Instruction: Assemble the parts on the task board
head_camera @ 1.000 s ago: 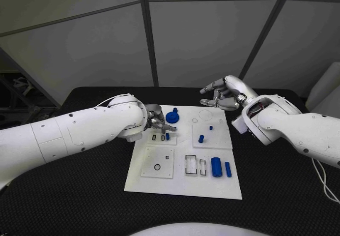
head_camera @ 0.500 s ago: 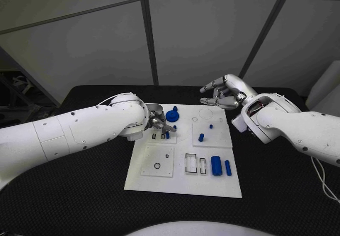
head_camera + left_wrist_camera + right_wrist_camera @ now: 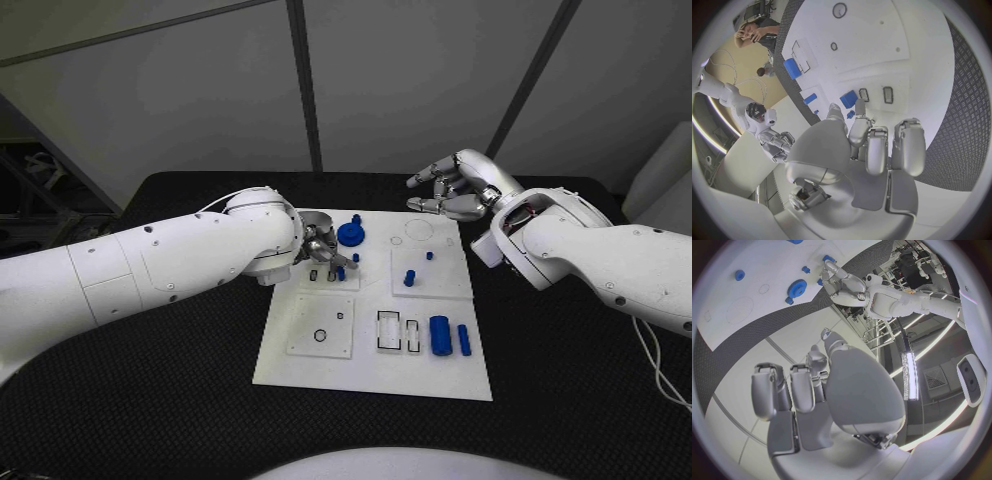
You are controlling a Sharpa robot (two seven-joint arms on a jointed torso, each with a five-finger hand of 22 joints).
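So: white task board (image 3: 325,370) flat mid-surface, blue parts (image 3: 440,335) dotted over it. Left robot hand (image 3: 320,250) down on the board's far left, fingers over a small blue part (image 3: 850,114), not yet closed on it. Right robot hand (image 3: 450,192) curled on nothing beyond the far edge. Black textured surface (image 3: 173,400), grey wall panels (image 3: 404,80) behind.

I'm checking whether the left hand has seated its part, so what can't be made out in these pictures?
- Head view: the left hand has its fingertips over the task board; its own fingers hide any held part.
- Left wrist view: a small blue part shows at the fingertips; not yet pinched; touched or not, too small to tell.
- Right hand: fingers curled, palm contents hidden.
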